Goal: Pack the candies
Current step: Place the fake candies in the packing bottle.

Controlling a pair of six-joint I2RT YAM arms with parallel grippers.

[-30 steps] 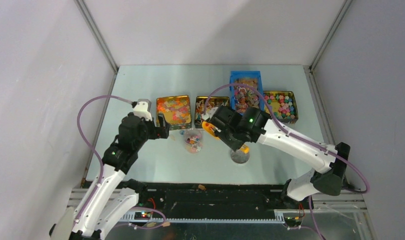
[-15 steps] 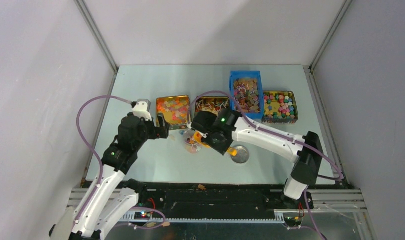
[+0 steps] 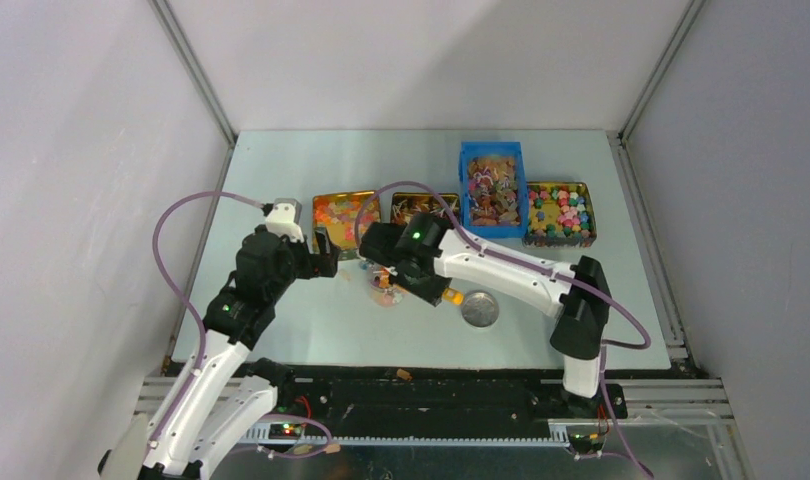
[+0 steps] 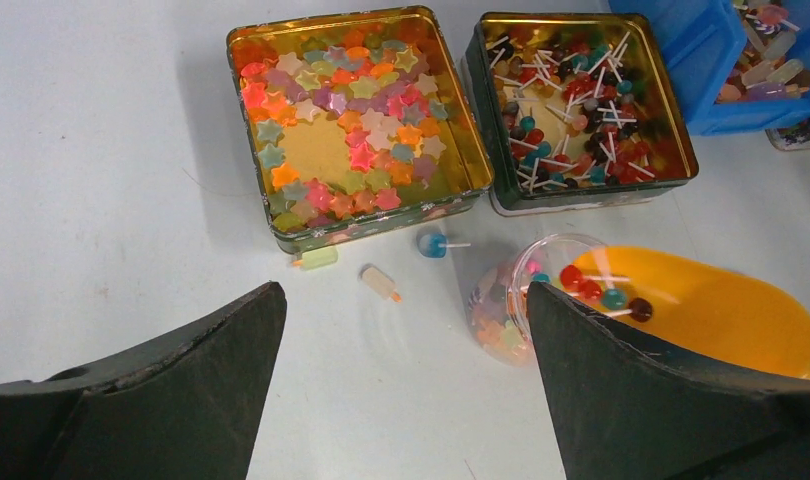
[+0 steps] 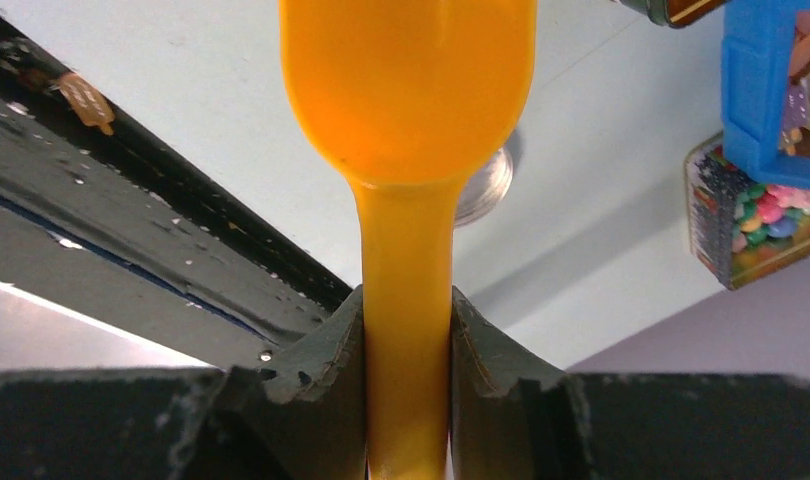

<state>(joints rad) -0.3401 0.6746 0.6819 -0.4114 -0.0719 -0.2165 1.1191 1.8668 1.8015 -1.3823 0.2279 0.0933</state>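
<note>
A small clear jar (image 4: 509, 305) holding several coloured candies stands on the table, just right of my left gripper (image 4: 403, 295), which is open and empty with the jar next to its right finger. An orange scoop (image 4: 711, 310) is tipped at the jar's mouth, and a few lollipop candies (image 4: 601, 292) lie at its lip. My right gripper (image 5: 406, 335) is shut on the scoop's handle. From that wrist I see the underside of the scoop bowl (image 5: 411, 90). In the top view the right arm's wrist covers part of the jar (image 3: 383, 284).
Behind the jar stand a gold tin of star candies (image 4: 351, 130) and a tin of lollipops (image 4: 581, 100). A blue bin (image 3: 493, 185) and another candy tin (image 3: 559, 212) sit further right. Three loose candies (image 4: 383, 283) lie near the star tin. A round silver lid (image 3: 479, 309) rests right of the jar.
My right arm has swung left with the scoop, from above the silver lid to the jar's mouth. The left arm has stayed still.
</note>
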